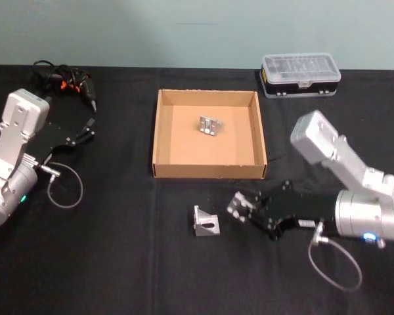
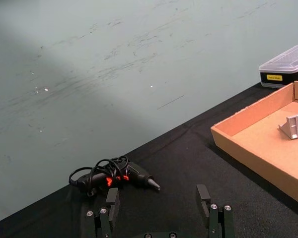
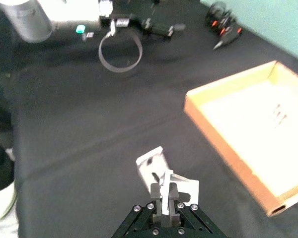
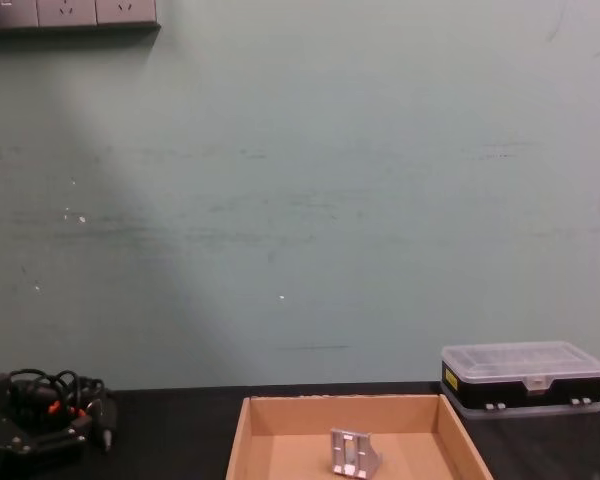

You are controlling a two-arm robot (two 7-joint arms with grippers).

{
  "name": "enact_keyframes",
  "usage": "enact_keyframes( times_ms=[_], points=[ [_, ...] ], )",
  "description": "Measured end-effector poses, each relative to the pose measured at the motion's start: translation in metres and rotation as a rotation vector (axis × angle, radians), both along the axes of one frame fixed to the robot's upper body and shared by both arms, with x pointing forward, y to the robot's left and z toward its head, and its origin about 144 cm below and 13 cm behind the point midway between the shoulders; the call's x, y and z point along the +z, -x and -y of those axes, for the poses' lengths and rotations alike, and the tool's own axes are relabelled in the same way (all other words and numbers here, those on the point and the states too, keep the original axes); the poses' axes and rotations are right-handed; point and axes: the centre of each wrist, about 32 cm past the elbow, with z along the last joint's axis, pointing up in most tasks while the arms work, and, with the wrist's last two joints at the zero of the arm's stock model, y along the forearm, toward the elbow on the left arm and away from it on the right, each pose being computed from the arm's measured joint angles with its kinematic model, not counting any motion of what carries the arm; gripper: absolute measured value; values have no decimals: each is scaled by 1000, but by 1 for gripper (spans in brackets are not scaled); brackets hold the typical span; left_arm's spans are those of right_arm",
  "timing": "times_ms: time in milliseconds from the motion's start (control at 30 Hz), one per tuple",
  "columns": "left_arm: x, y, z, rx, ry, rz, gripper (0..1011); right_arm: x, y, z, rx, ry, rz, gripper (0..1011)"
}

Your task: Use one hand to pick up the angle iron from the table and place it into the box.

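The tan cardboard box point(image 1: 160, 131) stands in the middle of the black table point(image 1: 118, 262), with one silver angle iron point(image 1: 210, 126) lying inside it, also seen in the chest view point(image 4: 353, 453). In front of the box's front wall, my right gripper point(image 1: 241, 209) is shut on a second angle iron point(image 3: 186, 187). A third angle iron point(image 1: 205, 222) stands on the table just beyond the fingertips, apart from them, and appears in the right wrist view point(image 3: 151, 163). My left gripper point(image 2: 159, 206) is parked open at the far left of the table point(image 1: 87, 128).
A clear-lidded plastic case point(image 1: 300, 74) sits at the back right. A black hot glue gun with a coiled cable point(image 1: 69, 82) lies at the back left, just ahead of the left gripper. Cable loops hang from both wrists. The front left of the table is bare.
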Motion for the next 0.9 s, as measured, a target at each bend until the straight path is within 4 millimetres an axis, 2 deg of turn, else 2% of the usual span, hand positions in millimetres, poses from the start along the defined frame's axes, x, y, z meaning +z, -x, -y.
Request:
enact_keyframes(
  times_ms=[100,367,433,900],
  points=[
    [0,0,0,0,0,0,1011,13,-8,-2,-18,-29,24,94],
    [0,0,0,0,0,0,1011,28,-31,-4,-68,-52,64,94],
    [0,0,0,0,0,0,1011,32,-44,-6,-90,-55,78,94],
    [0,0,0,0,0,0,1011,28,-96,-22,-188,-25,106,94]
  ],
)
